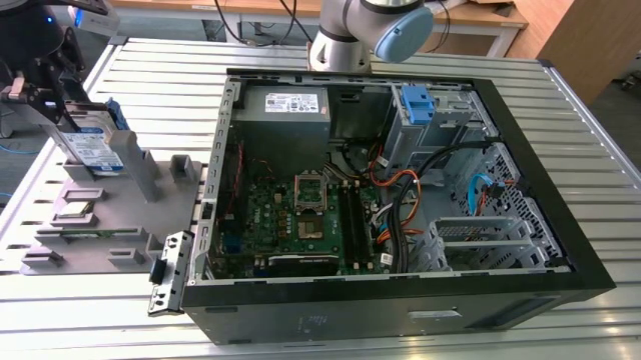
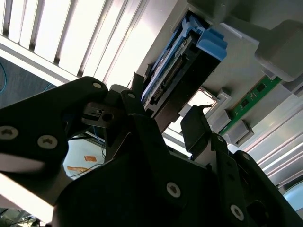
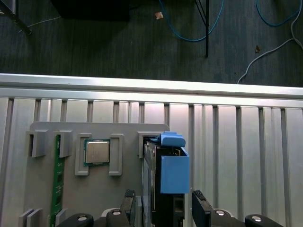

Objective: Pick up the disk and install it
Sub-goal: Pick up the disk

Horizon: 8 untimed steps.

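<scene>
Where open claw point(image 3: 164, 201) straddles disk point(image 3: 173, 172), base hidden

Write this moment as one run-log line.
step: pick | silver metal disk in blue plastic frame: upright in grey holder | pincer: open, straddling it | installed: no

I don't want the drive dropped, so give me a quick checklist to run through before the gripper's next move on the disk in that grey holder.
1. Disk upright in the grey holder: ok.
2. Gripper straddles the disk, a finger on each side: ok.
3. Fingers clamped on the disk: not ok, a gap shows in the second wrist view.
4. Processor and memory stick apart from the disk: ok.
5. Computer case open on top: ok.
6. Drive cage clear of the cables: cannot tell.
</scene>
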### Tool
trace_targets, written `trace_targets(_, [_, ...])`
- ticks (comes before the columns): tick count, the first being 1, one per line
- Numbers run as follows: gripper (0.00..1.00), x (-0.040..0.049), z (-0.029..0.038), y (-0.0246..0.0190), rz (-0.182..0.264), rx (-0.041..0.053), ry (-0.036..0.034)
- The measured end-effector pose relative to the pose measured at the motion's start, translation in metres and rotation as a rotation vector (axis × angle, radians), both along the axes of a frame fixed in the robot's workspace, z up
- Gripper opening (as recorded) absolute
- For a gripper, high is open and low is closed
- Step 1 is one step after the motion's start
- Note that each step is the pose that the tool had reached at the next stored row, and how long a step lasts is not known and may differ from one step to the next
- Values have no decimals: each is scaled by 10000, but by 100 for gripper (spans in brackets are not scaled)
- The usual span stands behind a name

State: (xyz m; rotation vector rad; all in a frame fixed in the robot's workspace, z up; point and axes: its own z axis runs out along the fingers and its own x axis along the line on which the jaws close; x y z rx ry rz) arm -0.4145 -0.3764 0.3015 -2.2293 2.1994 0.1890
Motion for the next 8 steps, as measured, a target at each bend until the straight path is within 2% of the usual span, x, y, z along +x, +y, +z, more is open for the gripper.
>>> trace_targets(8, [57,0,1,0,0,0,0])
